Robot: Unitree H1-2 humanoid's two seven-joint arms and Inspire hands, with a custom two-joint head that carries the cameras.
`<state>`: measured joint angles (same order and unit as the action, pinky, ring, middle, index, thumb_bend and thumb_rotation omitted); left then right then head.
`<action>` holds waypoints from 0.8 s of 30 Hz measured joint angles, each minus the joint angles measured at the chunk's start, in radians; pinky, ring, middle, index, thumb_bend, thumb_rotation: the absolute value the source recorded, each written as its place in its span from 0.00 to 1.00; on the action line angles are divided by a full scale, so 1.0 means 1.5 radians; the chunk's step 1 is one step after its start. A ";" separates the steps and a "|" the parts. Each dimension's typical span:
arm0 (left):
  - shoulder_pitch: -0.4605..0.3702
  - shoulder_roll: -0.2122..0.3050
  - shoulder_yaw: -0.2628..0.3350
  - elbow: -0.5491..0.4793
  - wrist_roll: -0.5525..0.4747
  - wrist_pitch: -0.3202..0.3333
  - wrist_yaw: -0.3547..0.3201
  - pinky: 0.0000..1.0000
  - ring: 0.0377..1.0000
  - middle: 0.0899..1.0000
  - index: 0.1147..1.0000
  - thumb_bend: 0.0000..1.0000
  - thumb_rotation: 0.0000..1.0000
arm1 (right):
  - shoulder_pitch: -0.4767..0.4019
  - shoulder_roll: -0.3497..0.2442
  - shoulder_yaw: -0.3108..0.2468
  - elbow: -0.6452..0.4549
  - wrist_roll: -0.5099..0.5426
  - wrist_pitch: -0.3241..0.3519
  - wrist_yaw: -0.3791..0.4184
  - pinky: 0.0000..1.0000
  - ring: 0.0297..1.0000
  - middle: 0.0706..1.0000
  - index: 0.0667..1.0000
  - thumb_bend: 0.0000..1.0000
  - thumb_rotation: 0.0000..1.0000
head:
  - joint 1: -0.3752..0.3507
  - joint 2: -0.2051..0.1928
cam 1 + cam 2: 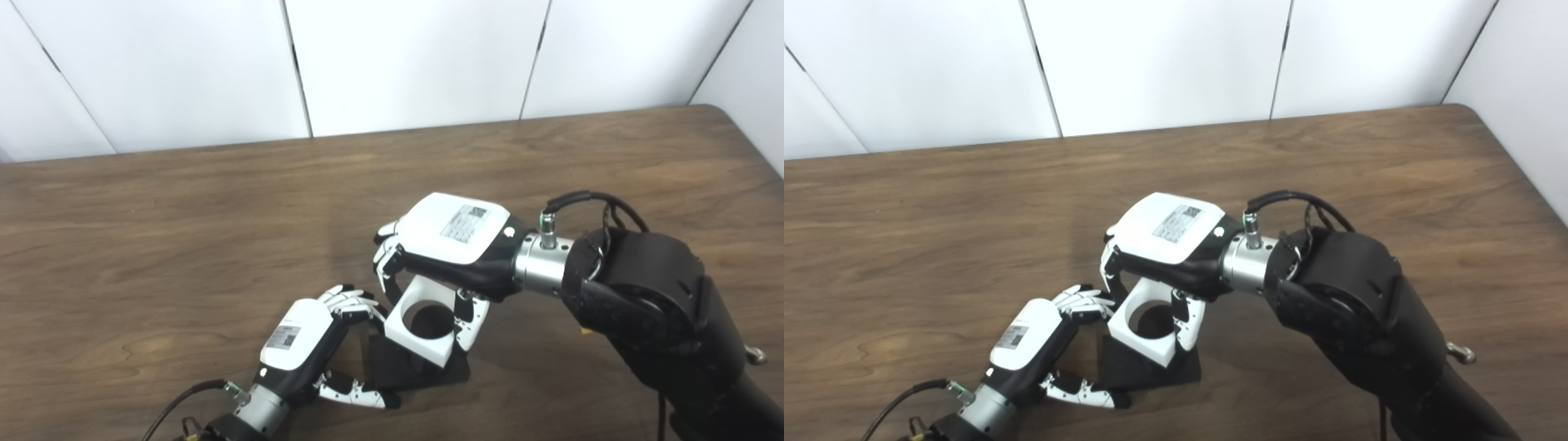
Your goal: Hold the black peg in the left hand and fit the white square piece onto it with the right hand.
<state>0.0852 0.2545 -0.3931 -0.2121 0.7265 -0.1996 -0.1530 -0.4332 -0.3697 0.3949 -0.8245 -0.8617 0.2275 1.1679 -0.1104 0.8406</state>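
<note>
The white square piece (422,321), with a round hole in its middle, is held in my right hand (450,245) from above, fingers and thumb closed on its sides. It sits tilted over the black peg's flat base (401,370), which lies on the table; something dark shows through the hole, and I cannot tell whether it is the peg itself. My left hand (306,343) is at the base's left edge, its fingers (352,301) curled against the white piece's left corner and its thumb (358,393) stretched along the base's front. Its hold on the base is not clearly visible.
The brown wooden table (184,233) stretches wide to the left and back. Its right edge and rounded corner (744,131) lie at the far right. White wall panels stand behind it. My bulky right forearm (661,312) covers the lower right.
</note>
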 measured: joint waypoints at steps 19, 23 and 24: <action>0.000 -0.002 0.000 -0.005 0.000 0.007 -0.006 0.92 0.82 0.72 0.42 0.52 0.05 | 0.010 -0.019 -0.006 -0.001 0.003 -0.002 0.004 0.83 0.88 0.75 0.44 0.52 0.13 | 0.001 0.005; 0.000 -0.002 0.000 -0.005 0.000 0.007 -0.006 0.92 0.82 0.72 0.42 0.52 0.05 | 0.015 -0.021 -0.007 -0.001 0.004 -0.002 0.004 0.82 0.88 0.76 0.44 0.52 0.13 | 0.001 0.006; 0.000 -0.002 0.000 -0.005 0.000 0.007 -0.006 0.92 0.82 0.72 0.42 0.52 0.05 | 0.018 -0.021 -0.007 -0.001 0.004 -0.002 0.004 0.82 0.88 0.75 0.44 0.52 0.13 | 0.001 0.005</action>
<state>0.0852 0.2514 -0.3931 -0.2197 0.7263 -0.1884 -0.1614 -0.4056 -0.4013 0.3844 -0.8263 -0.8563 0.2239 1.1732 -0.1089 0.8483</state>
